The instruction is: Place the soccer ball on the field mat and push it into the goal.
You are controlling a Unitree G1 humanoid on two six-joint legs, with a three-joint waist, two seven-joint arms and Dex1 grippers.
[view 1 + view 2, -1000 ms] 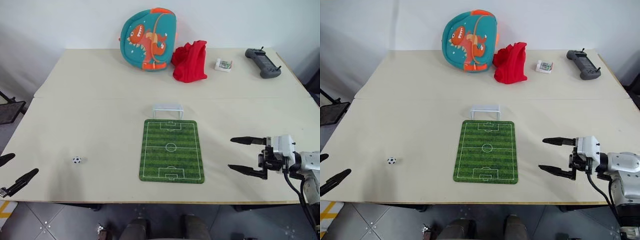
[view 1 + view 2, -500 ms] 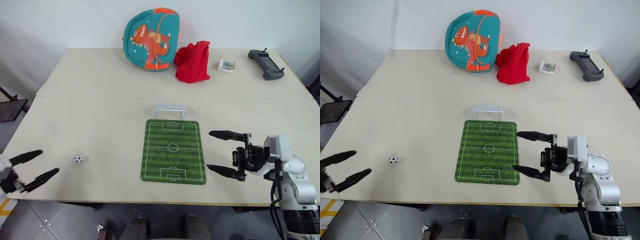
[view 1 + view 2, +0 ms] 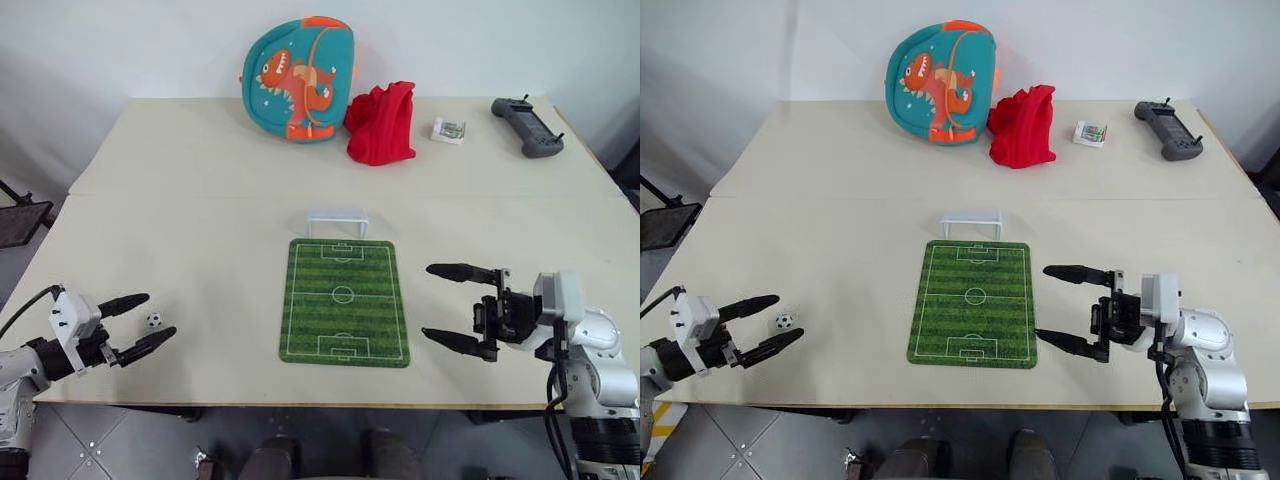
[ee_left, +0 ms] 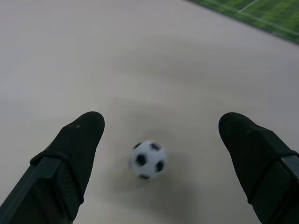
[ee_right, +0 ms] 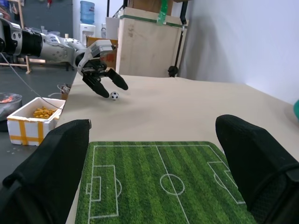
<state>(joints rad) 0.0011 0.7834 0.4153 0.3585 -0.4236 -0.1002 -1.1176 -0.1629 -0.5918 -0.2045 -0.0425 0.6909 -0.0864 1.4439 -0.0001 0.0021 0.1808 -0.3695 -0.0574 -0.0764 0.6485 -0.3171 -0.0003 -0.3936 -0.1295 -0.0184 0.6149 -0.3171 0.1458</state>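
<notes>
Straddling the soccer ball (image 3: 153,320) with my left tool (image 3: 140,322) gaping wide, I should centre it, then close gently; my right tool (image 3: 447,306) gapes too, at the field mat's (image 3: 344,300) three o'clock.

Looks like a lab or workshop: a plywood crate (image 5: 148,44), water jug (image 5: 87,10) and bare concrete floor (image 5: 28,84) are seen past the tabletop (image 3: 200,230).

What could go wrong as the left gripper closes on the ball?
The soccer ball is tiny and round, lying free on the table between the open left gripper fingers; uneven contact could squirt it away, perhaps over the near edge. The field mat is well off to the side, so a weak grip risks dropping it in transit.
</notes>
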